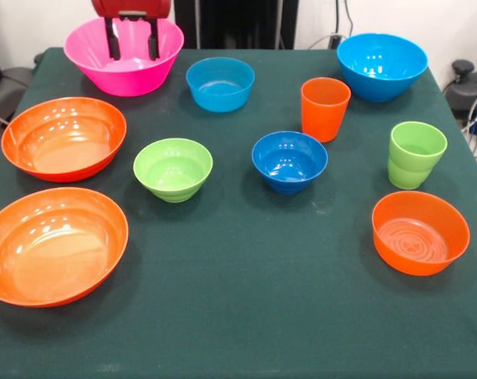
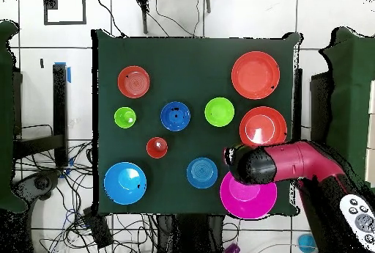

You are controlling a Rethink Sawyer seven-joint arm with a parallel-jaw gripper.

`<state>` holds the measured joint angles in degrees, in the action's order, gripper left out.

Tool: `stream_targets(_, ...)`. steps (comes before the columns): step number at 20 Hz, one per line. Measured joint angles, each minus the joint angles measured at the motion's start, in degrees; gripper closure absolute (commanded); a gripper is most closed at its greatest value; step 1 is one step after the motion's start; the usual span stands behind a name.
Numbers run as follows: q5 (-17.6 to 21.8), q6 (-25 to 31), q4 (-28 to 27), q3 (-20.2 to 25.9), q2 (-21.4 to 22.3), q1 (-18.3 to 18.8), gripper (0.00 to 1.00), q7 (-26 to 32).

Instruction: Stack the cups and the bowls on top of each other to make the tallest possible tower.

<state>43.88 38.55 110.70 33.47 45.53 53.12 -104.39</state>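
We see the pincer released, fingers apart, hanging over the empty pink bowl on the counter.

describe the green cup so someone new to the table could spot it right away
In the front view, start at the big sky blue bowl in the table's far right corner and come toward the camera. The green cup stands there, upright. Unlike the plain orange cup, it has a stepped base.

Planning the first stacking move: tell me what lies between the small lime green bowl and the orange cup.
In the front view, the small dark blue bowl sits between the small lime green bowl and the orange cup, touching neither; the overhead view agrees.
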Motion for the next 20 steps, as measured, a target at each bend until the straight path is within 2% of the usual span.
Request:
stream_targets(12, 0.0, 0.0, 1.2, 0.1, -1.0, 2.0, 0.0, 0.0)
stream_targets(20, 0.0, 0.0, 1.0, 0.1, -4.5, 4.8, 0.0, 0.0)
